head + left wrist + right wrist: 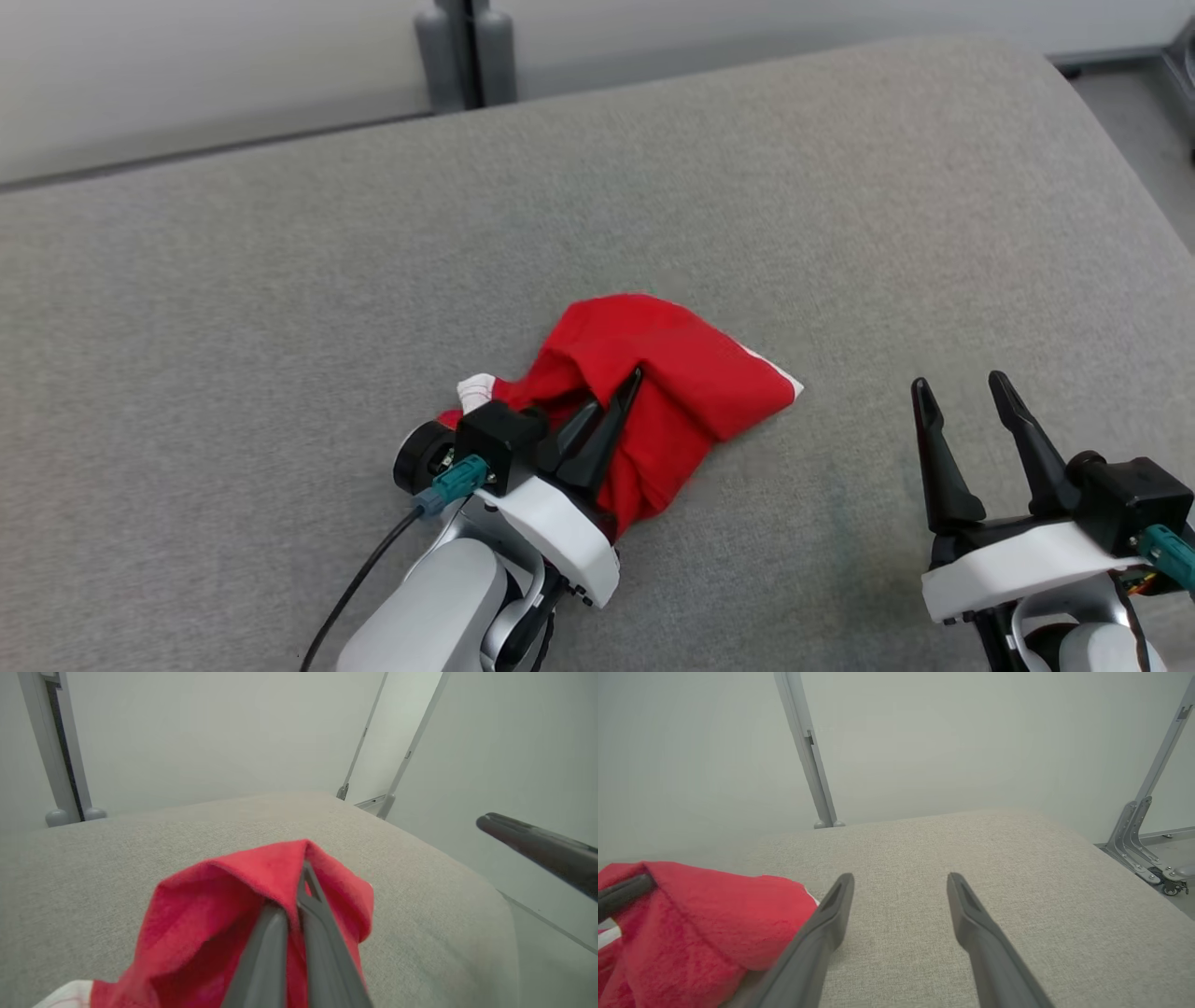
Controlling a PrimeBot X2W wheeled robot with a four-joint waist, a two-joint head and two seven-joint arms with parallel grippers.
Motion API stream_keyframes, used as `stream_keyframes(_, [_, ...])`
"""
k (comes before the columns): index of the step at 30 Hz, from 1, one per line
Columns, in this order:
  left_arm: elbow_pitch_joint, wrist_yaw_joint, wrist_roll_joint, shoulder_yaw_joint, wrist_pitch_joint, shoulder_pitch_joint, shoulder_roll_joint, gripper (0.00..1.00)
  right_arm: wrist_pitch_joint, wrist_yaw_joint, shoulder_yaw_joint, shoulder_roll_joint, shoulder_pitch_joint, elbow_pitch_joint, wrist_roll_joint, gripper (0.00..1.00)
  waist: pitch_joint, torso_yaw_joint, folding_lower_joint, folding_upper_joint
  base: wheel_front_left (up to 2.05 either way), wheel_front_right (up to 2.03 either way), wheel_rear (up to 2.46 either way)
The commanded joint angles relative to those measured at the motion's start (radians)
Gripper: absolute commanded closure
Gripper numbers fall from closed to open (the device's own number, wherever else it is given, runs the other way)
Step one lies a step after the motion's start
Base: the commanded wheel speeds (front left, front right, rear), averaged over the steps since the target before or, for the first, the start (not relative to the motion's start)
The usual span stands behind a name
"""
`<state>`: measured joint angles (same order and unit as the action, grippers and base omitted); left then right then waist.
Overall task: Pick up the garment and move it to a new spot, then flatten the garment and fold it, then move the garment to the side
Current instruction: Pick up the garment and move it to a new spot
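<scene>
The garment (653,383) is a red cloth with white trim, bunched into a heap near the middle of the grey cushion. My left gripper (627,385) is shut on a raised fold of it, fingers pressed together with red fabric draped over them. Seen from the left wrist, the garment (210,914) wraps around my closed left gripper (303,872). My right gripper (962,385) stands open to the right of the heap, nothing between its fingers. The right wrist view has the garment (700,919) at the lower left, beside my open right gripper (900,879).
The grey cushion (280,327) spreads wide on all sides of the heap. A grey post (465,51) stands behind its far edge against a pale wall. Metal frame legs (1139,844) and floor lie beyond the cushion's right edge.
</scene>
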<state>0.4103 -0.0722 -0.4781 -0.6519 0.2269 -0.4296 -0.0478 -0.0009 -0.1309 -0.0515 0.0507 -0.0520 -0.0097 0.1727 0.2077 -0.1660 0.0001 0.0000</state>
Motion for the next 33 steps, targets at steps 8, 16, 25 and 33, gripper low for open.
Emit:
stream_keyframes(8, [0.063, 0.013, -0.017, -0.045, 0.035, 0.003, -0.004, 0.0, -0.037, 0.0, -0.022, 0.001, -0.037, 0.052, 0.019, 0.0, 0.019, 0.02, -0.0001, 0.0, 0.0, 0.0, 0.0])
stream_keyframes(16, [-0.062, 0.04, 0.014, 0.057, 0.037, 0.103, -0.033, 0.0, -0.036, 0.0, -0.03, 0.006, -0.01, 0.078, -0.018, 0.0, -0.111, 0.126, -0.0001, 0.0, 0.0, 0.0, 0.0])
stream_keyframes(25, [-0.163, 0.106, 0.034, 0.291, 0.037, 0.211, -0.122, 0.0, -0.029, 0.0, 0.01, 0.005, 0.036, 0.06, -0.025, 0.0, -0.166, 0.222, -0.0001, 0.0, 0.0, 0.0, 0.0])
stream_keyframes(33, [-0.159, 0.092, 0.028, 0.431, 0.037, 0.3, -0.193, 0.0, -0.01, 0.0, 0.028, 0.006, 0.062, 0.039, -0.028, 0.0, -0.19, 0.249, -0.0001, 0.0, 0.0, 0.0, 0.0])
